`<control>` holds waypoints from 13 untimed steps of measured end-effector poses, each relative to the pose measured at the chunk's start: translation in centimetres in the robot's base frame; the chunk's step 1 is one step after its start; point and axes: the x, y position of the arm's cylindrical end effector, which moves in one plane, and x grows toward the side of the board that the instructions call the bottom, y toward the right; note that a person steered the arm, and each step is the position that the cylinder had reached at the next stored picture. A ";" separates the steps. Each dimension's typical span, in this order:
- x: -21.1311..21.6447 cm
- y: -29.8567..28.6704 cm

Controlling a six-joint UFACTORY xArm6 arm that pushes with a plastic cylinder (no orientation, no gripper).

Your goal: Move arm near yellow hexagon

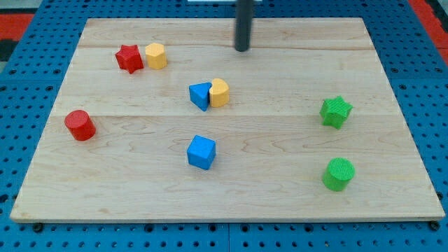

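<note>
With my tip point(242, 49) at 12 o'clock of the surface point(280, 175), yellow hexagon point(155, 55) well apart at 9 o'clock beside red star point(129, 58); no jaws, only sliding, probably.

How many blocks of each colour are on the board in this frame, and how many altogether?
Red: 2, a star and a cylinder
Yellow: 2, a hexagon and a second block
Blue: 2, a triangular block and a cube
Green: 2, a star and a cylinder
Total: 8
</note>
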 end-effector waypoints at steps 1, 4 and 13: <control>-5.6 1.4; 5.7 2.2; -0.5 -14.6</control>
